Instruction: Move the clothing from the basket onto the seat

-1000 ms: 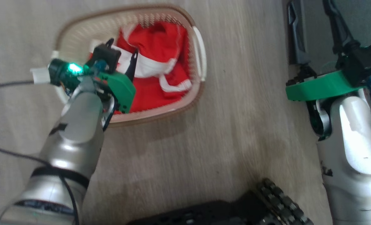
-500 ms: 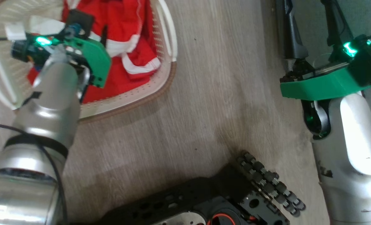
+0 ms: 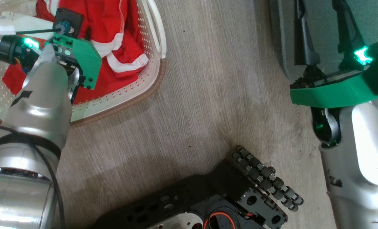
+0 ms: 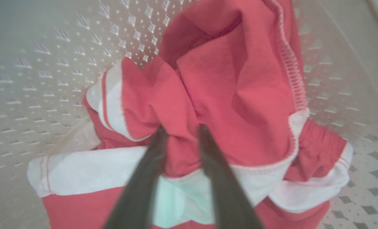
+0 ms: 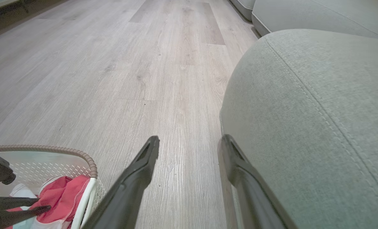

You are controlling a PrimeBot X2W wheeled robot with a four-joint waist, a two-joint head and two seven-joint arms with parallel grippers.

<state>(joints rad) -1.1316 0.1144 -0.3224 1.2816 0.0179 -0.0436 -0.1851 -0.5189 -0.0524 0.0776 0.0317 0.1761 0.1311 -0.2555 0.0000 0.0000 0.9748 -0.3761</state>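
Mostly red clothing [image 4: 240, 95], white trim, crumpled in basket [image 4: 33, 63]; left gripper [image 4: 182, 128] pinches a fold; right gripper [image 5: 189, 140] gapes empty beside seat [image 5: 303, 111].

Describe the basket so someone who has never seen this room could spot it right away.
Find the large grey seat, then look across the strip of pale wood floor beside it to the basket standing there. It is cream-white perforated plastic with a brown woven-look rim, and it holds bright red clothing with white trim.
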